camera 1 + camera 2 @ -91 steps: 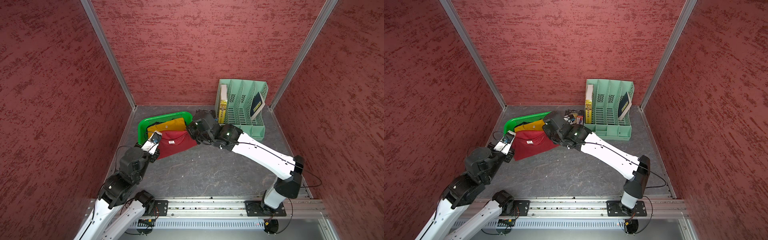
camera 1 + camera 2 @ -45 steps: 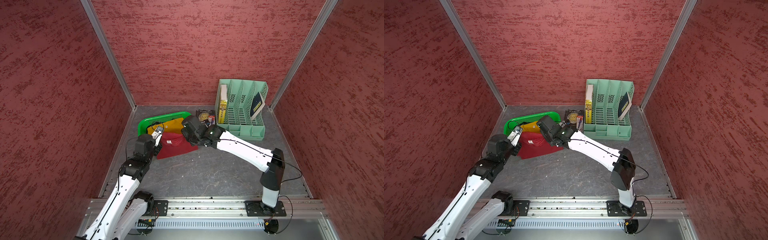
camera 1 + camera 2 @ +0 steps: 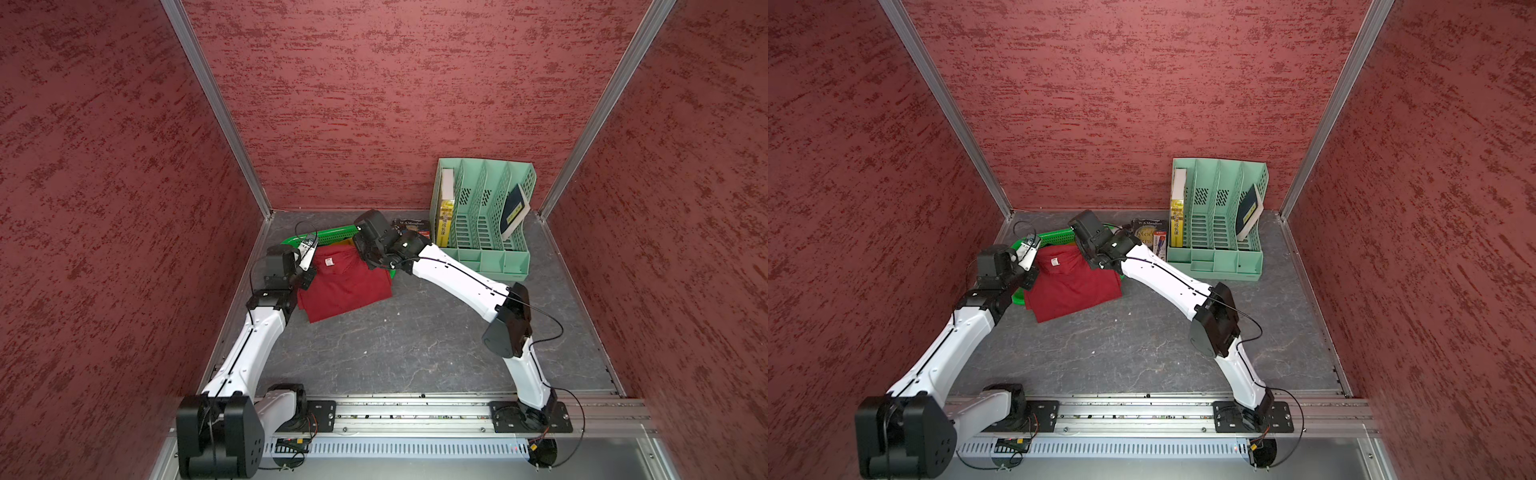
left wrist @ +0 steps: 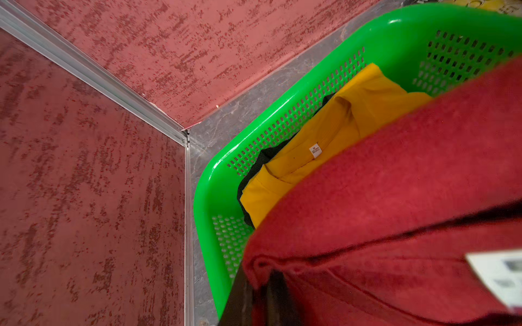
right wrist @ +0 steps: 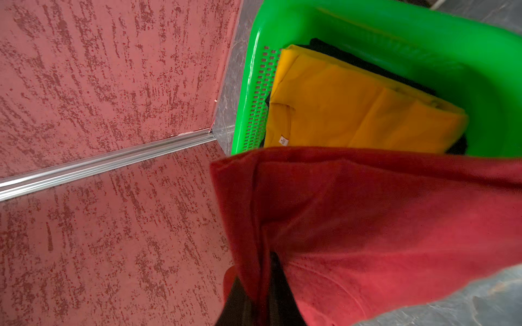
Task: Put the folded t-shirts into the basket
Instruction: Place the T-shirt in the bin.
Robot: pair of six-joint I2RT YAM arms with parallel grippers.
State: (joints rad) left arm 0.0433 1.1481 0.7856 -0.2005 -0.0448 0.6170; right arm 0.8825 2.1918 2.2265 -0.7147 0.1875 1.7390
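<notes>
Left wrist: red shirt [image 4: 395,183] in pincer [image 4: 261,293]

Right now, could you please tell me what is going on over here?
The left gripper and the right gripper are each shut on the collar end of the red t-shirt, holding it over the near side of the green basket. The yellow t-shirt lies inside the basket on top of the black t-shirt. The red one is not in yet.

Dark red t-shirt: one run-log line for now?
dark red t-shirt: partly over basket | left end effector: shut on it | right end effector: shut on it | inside: yellow t-shirt over black t-shirt
</notes>
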